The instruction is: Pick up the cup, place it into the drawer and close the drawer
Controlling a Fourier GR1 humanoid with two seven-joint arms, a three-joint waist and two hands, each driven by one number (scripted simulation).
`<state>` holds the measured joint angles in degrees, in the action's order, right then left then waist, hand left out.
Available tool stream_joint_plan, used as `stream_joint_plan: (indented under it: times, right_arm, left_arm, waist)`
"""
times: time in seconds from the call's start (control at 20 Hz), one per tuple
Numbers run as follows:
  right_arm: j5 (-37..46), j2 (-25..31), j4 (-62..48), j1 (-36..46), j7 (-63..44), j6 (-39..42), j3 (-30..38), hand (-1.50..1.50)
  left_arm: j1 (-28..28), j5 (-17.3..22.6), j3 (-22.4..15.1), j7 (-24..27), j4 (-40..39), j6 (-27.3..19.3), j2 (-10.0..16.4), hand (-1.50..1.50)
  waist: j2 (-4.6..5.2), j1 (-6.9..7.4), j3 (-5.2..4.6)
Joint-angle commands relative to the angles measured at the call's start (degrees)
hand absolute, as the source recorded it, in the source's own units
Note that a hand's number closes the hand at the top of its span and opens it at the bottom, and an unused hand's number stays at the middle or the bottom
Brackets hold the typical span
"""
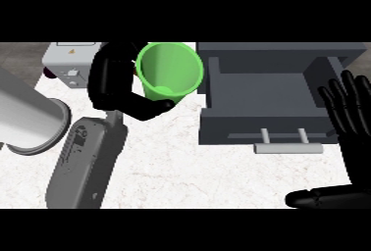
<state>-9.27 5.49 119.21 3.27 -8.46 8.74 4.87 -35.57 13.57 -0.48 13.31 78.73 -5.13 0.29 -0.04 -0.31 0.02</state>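
Observation:
A green cup (170, 70) hangs above the counter at the upper middle, its mouth tilted toward me. My left hand (116, 81) is curled round the cup's left side, with the thumb under its base. Just to the cup's right stands the dark grey drawer (217, 125), pulled open, its inside bare and its pale handle (287, 147) at the front. My right hand (354, 117) rests at the right edge beside the drawer, open, fingers straight and pointing up, thumb low.
A white appliance (72, 61) with a knob sits at the back left. A large pale cylinder (25, 122) lies at the left edge. My grey left forearm (80, 164) crosses the white marbled counter (203, 176).

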Motion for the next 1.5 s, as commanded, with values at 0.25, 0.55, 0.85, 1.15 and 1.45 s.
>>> stream_joint_plan:
  times: [0.25, 0.55, 0.85, 1.15, 1.45]
  right_arm:
    - [-2.2, 1.0, -1.5, 1.9, -1.3, 0.6, 1.8, -1.50]
    - [0.0, 0.1, -4.3, -0.3, 3.6, 1.4, 1.3, -1.50]
    - [0.5, -0.1, -3.8, 2.1, 1.8, 0.7, 0.0, -1.50]
    - [-1.6, 1.1, -1.4, 0.8, -0.4, 1.3, 1.4, -1.50]
    - [0.6, 0.0, -2.5, 2.7, 1.2, 1.1, -1.2, -1.50]
  left_arm:
    - [-18.0, -1.8, 0.1, -5.9, -10.6, -7.5, -0.3, 1.50]
    - [-20.1, -1.5, -3.1, -4.1, -17.6, -8.1, -0.3, 1.50]
    - [-29.3, 3.3, -6.4, -2.8, -29.2, -14.6, -0.3, 1.50]
    - [-32.4, 7.6, -10.6, 3.0, -37.9, -16.8, -0.3, 1.50]
    - [-34.5, 14.2, -15.1, 8.9, -48.8, -16.1, -0.3, 1.50]
  waist:
    - [0.15, -0.40, 0.00]
    - [0.18, -0.39, 0.01]
    - [0.30, -1.06, 0.01]
    - [0.28, -1.51, 0.01]
    - [0.84, -3.30, 0.03]
